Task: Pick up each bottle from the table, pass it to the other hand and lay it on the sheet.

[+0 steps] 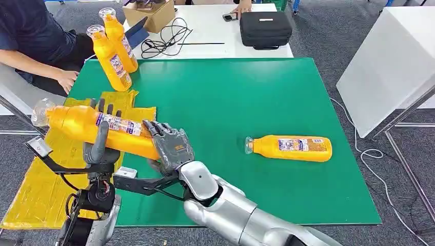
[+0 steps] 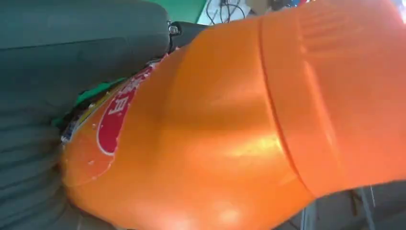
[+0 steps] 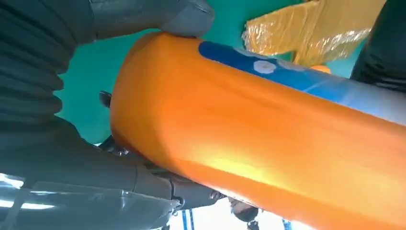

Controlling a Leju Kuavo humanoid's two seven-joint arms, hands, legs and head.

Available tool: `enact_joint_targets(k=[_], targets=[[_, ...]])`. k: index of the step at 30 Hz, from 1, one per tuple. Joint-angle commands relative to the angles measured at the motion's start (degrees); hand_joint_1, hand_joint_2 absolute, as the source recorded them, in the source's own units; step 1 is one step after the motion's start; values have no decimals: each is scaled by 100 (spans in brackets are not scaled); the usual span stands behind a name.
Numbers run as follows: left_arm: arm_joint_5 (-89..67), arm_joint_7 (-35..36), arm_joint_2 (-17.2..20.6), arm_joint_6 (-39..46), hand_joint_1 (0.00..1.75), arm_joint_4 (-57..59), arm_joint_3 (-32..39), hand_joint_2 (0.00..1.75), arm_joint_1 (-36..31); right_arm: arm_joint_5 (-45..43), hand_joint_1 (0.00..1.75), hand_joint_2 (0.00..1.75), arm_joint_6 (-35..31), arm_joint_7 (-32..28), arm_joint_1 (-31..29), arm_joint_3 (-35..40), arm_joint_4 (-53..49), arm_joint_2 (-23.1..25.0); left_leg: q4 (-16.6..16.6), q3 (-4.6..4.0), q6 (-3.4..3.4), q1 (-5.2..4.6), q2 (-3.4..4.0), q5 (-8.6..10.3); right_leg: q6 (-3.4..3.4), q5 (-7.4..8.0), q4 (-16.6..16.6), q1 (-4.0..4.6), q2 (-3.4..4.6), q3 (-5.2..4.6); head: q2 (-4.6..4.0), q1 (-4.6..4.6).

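Observation:
An orange bottle [image 1: 77, 123] with a clear cap hangs lying sideways over the left part of the green table [image 1: 231, 92], above the edge of the yellow sheet [image 1: 41, 179]. My left hand [image 1: 99, 141] grips its middle, thumb across the front. My right hand [image 1: 172, 147] holds its base end. Up close, the bottle [image 2: 239, 120] lies against the left hand [image 2: 72, 43]; the right hand's [image 3: 43, 72] thumb presses on the bottle [image 3: 263, 139]. A second orange bottle [image 1: 290, 147] lies on the table to the right.
Two more orange bottles [image 1: 114, 56] sit at the table's far left by the sheet's far end. A seated person's hand [image 1: 66, 79] rests just left of them. Behind, a white table carries a black case [image 1: 265, 28], a cardboard box [image 1: 149, 13] and cables.

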Motion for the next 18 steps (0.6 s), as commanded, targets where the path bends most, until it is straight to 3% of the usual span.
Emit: enact_joint_targets(k=[1, 18], targets=[[-41, 13, 71, 11, 175, 108, 247, 175, -414, 15, 175, 175, 310, -235, 214, 778, -51, -114, -6, 11, 0, 3, -11, -1, 5, -4, -10, 3, -15, 16, 0, 4], [1, -28, 88, -10, 175, -70, 454, 175, -307, -471, 175, 175, 97, -579, 76, 529, 591, -114, -8, 31, 0, 6, -17, -7, 11, -9, -17, 6, -26, 42, 0, 4]])
